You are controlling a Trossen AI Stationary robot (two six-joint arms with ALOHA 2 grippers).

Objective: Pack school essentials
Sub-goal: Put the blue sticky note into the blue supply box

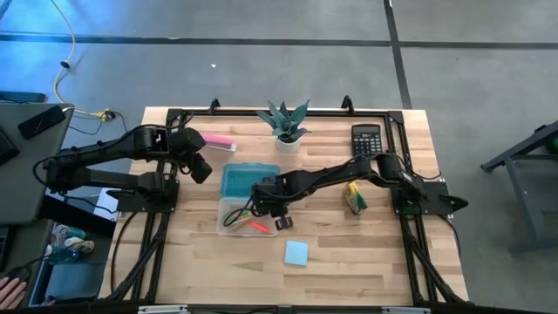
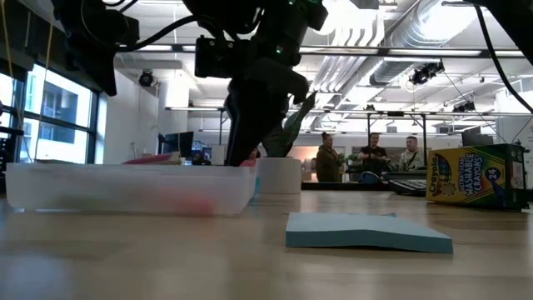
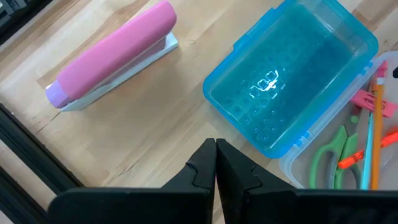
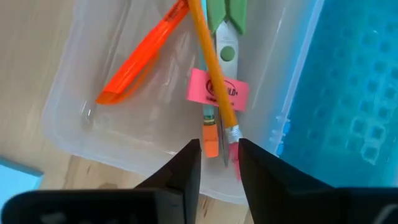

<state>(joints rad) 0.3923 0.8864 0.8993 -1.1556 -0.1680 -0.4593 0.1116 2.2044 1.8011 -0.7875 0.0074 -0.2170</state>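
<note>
A clear plastic box (image 1: 235, 218) lies on the table with its teal lid (image 1: 249, 179) open on the far side. Inside it, the right wrist view shows green-handled scissors (image 4: 225, 25), a red-orange pen (image 4: 140, 53), an orange pencil (image 4: 211, 62), a pink eraser (image 4: 217, 90) and a teal pencil (image 4: 207, 118). My right gripper (image 4: 219, 163) is open and points down into the box, one finger on either side of the pencils' ends, touching nothing that shows. My left gripper (image 3: 216, 158) is shut and hovers left of the lid. The blue sticky-note pad (image 1: 296, 253) and the crayon box (image 1: 353, 198) lie on the table.
A long pink bar (image 1: 218, 141) lies at the far left, a potted plant (image 1: 286, 124) stands at the far middle, and a black calculator (image 1: 366, 138) lies at the far right. A black frame runs along the table's edges. People stand in the room behind (image 2: 371, 158).
</note>
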